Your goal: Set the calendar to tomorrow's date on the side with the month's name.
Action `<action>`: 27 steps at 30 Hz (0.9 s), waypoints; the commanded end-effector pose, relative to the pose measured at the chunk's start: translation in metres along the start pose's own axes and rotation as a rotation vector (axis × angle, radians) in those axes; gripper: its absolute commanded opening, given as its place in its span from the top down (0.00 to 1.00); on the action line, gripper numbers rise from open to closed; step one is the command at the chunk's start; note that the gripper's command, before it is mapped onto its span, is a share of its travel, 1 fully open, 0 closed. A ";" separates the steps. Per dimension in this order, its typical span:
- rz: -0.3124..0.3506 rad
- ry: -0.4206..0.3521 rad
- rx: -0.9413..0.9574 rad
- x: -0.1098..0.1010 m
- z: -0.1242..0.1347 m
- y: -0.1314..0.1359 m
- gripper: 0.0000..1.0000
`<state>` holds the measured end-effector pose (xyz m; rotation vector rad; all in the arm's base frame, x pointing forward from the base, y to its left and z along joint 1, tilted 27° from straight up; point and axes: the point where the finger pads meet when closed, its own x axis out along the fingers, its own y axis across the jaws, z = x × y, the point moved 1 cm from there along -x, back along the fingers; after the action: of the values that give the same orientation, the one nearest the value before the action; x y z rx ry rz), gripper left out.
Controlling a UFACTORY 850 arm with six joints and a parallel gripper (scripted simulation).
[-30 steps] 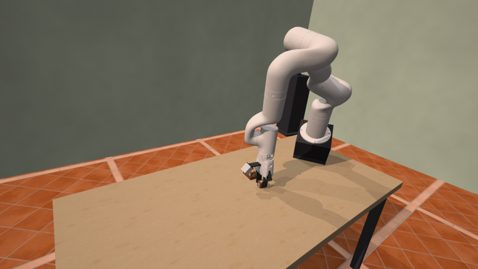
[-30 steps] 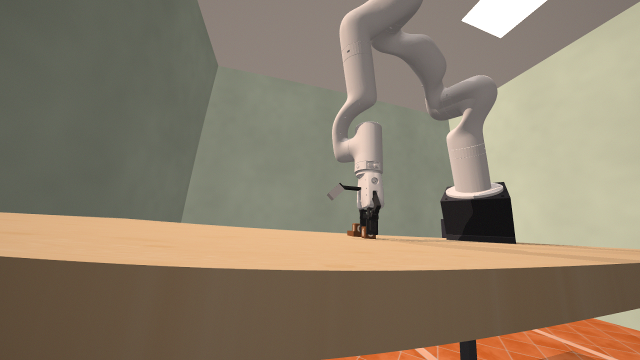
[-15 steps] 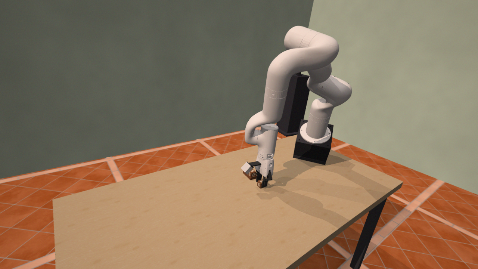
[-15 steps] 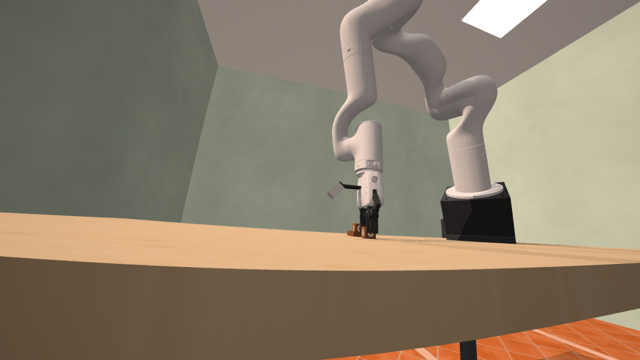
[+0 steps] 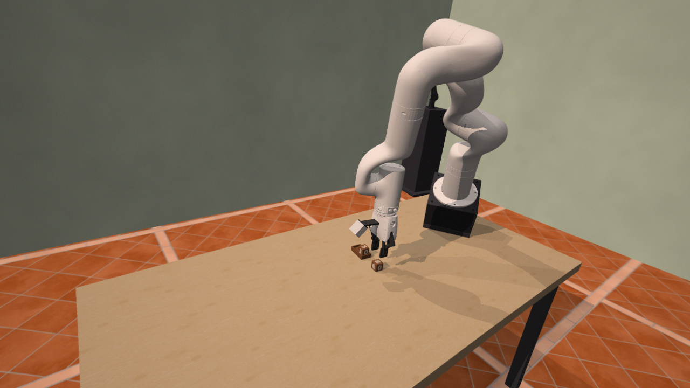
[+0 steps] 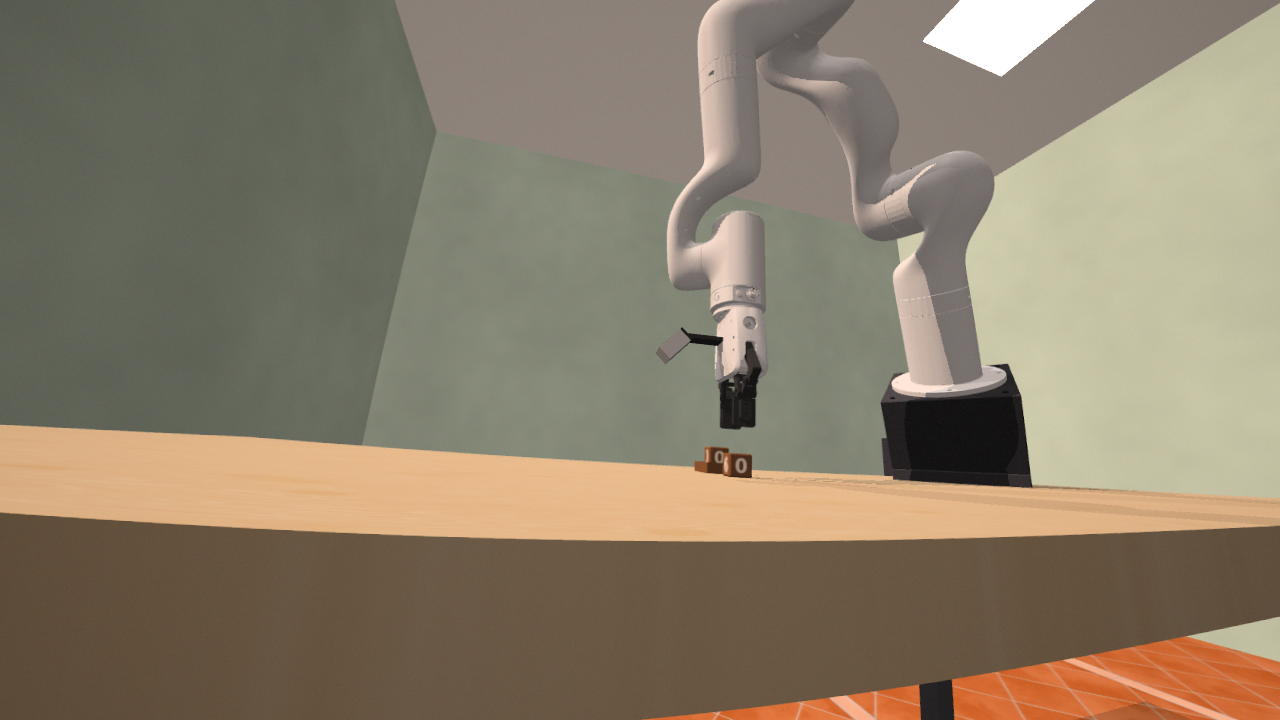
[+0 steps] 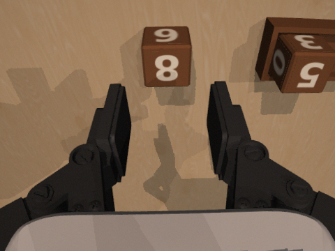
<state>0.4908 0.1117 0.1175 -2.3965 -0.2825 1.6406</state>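
A brown digit cube (image 7: 167,56) stands alone on the table, out of the tray; in the wrist view its top shows 8 and its far side shows 6. It also shows in the top view (image 5: 377,264) and the exterior view (image 6: 737,464). The brown tray lies beside it, at the right edge of the wrist view, with the other cube (image 7: 303,69) in it, showing 5, 3 and 0. The tray also shows in the top view (image 5: 360,251). My gripper (image 7: 168,102) (image 6: 737,413) is open and empty, raised above the loose cube.
The arm's black base (image 5: 452,205) stands at the table's back right. A tall black box (image 5: 424,149) stands behind it. The table's front edge is far from the cubes.
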 end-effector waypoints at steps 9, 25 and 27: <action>-0.005 -0.007 0.001 -0.033 -0.001 0.000 0.51; -0.005 -0.007 0.001 -0.033 -0.001 0.000 0.00; -0.005 -0.007 0.001 -0.033 -0.001 0.000 0.00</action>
<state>0.4790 0.1027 0.1469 -2.3874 -0.2878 1.6480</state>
